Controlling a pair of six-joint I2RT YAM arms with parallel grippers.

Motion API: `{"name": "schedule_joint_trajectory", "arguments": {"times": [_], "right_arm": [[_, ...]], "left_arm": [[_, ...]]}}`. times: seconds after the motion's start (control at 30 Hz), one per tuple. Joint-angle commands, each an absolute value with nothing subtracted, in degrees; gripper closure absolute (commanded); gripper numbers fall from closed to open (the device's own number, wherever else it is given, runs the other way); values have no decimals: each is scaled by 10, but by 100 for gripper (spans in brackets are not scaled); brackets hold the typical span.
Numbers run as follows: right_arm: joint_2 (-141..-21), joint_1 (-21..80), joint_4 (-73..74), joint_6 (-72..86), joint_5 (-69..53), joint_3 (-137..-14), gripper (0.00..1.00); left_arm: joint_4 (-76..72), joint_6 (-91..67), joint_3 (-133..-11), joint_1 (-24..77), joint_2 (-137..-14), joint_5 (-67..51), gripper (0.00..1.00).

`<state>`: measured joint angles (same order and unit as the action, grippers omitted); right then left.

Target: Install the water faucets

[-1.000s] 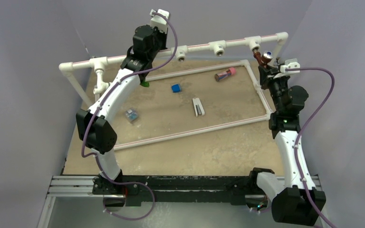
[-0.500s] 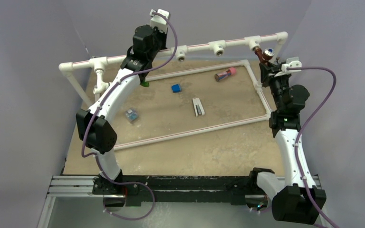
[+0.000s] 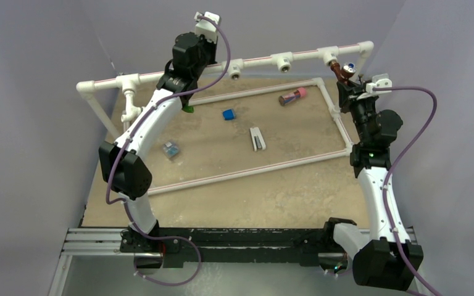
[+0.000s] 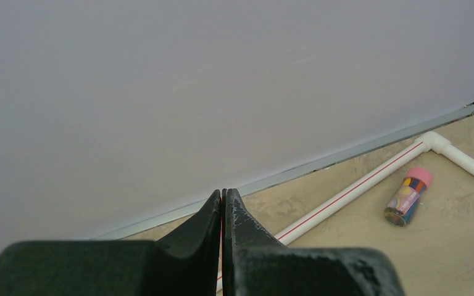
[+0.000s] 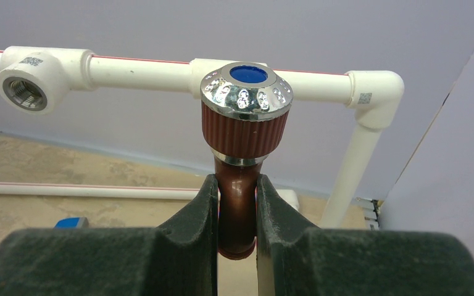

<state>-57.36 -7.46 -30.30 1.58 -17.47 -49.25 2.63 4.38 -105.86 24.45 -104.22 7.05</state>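
Reddish-brown faucet [image 5: 237, 213] sat clamped between the fingers of your right hand [image 5: 237, 185]. It was gripped by its curved body, and the ribbed knob with chrome cap and blue disc stood above the fingertips. You had it at the far right corner of the counter [image 3: 271, 185], raised to the top rail of the white pipe frame [image 5: 142, 65], directly in front of the rightmost fitting. Whether its threaded end was in the socket could not be told, because the knob blocked the wrist view. One T-fitting [image 5: 28, 89] further left showed an open threaded socket.

Your left hand [image 4: 223, 200] was closed on nothing, fingertips pressed together, aimed at the grey wall [image 4: 222, 80] over the counter's far edge. Green faucet [image 3: 188, 110] lay on the counter just beside your left arm, partly covered. Pink-capped cylinder [image 4: 407, 197] lay near the frame's far floor rail, apart from both hands.
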Motion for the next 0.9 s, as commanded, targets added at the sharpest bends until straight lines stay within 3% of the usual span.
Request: {"name": "schedule_joint_trajectory", "arguments": {"times": [0.0, 0.87], "right_arm": [[-577, -73, -333, 19, -194, -507, 100], [-563, -60, -321, 10, -180, -489, 100]], "left_arm": [[91, 47, -1053, 246, -1056, 21, 100], [95, 40, -1049, 246, -1056, 15, 100]]}}
